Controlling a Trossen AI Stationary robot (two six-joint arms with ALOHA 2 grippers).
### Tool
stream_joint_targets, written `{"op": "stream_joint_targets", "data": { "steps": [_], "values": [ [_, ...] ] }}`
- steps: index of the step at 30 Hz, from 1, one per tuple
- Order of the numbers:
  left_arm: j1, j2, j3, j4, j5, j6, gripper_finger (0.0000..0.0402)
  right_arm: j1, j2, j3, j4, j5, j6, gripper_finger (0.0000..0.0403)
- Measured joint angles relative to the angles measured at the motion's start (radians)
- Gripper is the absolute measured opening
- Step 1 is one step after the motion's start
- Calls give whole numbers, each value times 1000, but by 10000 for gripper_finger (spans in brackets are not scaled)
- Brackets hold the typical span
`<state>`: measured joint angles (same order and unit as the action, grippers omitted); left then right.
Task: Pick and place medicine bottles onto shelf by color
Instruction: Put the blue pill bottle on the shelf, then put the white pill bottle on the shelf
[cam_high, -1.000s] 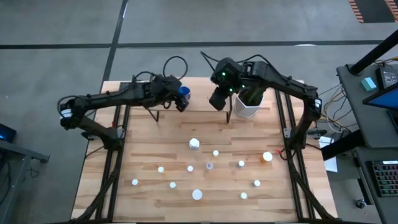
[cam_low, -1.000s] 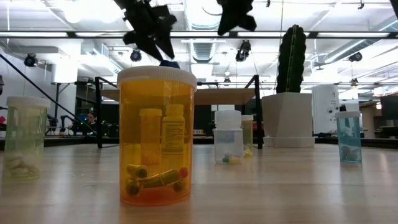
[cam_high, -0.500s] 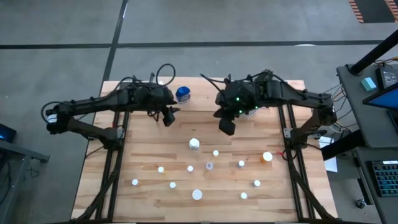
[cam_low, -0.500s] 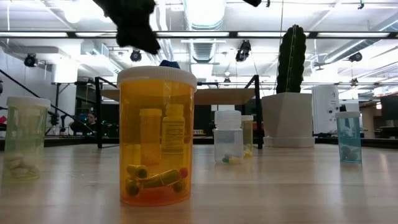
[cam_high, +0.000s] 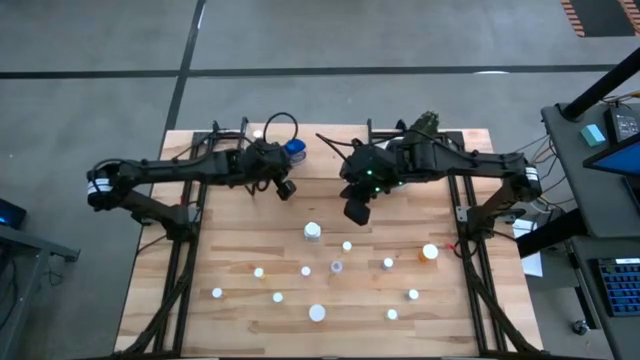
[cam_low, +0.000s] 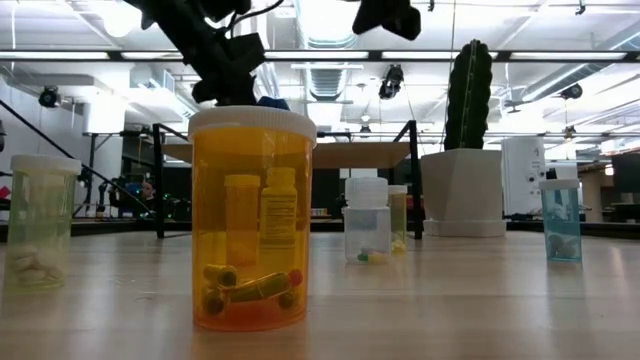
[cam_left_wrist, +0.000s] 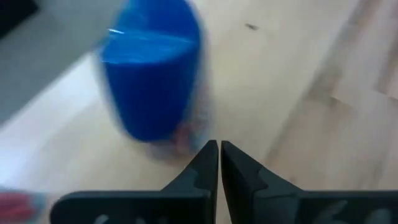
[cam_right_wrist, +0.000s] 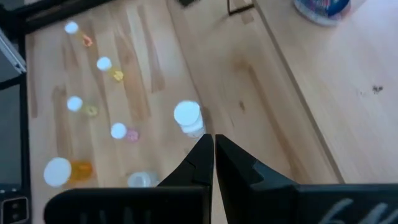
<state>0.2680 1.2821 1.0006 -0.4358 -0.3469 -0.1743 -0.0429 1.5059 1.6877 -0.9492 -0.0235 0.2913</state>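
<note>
While the low camera is sitting at table height, the big amber translucent plastic pill bottle with the white cap (cam_low: 252, 215) is filling the foreground; two smaller vials behind it are showing through its wall, and it is holding a few loose capsules at the bottom. Off to one side, a pale green translucent bottle with a white cap (cam_low: 38, 222) is showing whitish tablets at its base. Further back, a small clear bottle with a white cap (cam_low: 366, 219) is carrying a few coloured pills, and a teal translucent bottle (cam_low: 561, 220) is standing near the edge. Behind those, the white pot with the tall green cactus (cam_low: 465, 190) is standing by the low light-wood shelf on black metal legs (cam_low: 345, 154).

From above, roughly a dozen white-capped bottles, e.g. (cam_high: 313, 231), are standing scattered and upright on the slatted wooden tabletop (cam_high: 230, 240), well apart, so each looks reachable by itself.

The round blue medicine bottle (cam_left_wrist: 151, 84) is standing on the shelf board, free. The left gripper (cam_left_wrist: 219, 158) is hanging just beside it with fingers pressed together and nothing between them: my read is the blue one is delivered. The right gripper (cam_right_wrist: 214, 154) is also closed on nothing, hovering over the shelf's front edge, looking down at the scattered bottles, likely picking the next target.
</note>
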Motion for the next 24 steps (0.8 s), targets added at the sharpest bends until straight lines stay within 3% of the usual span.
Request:
{"op": "stream_joint_targets", "data": {
  "steps": [4,8,16,20,24],
  "values": [
    [8,-9,0,1,-82,5,1,0,0,-32,19,0,0,9],
    [14,-9,-1,1,-69,-3,1,0,0,-74,56,-2,0,9],
    [-47,-72,45,1,166,-134,1,27,1,-166,128,-24,51,18],
    [-127,-142,64,26,266,-167,1,79,1,-250,281,-37,40,56],
    [-230,-223,64,69,271,-214,1,111,2,-351,466,-32,-24,113]
  ]
}}
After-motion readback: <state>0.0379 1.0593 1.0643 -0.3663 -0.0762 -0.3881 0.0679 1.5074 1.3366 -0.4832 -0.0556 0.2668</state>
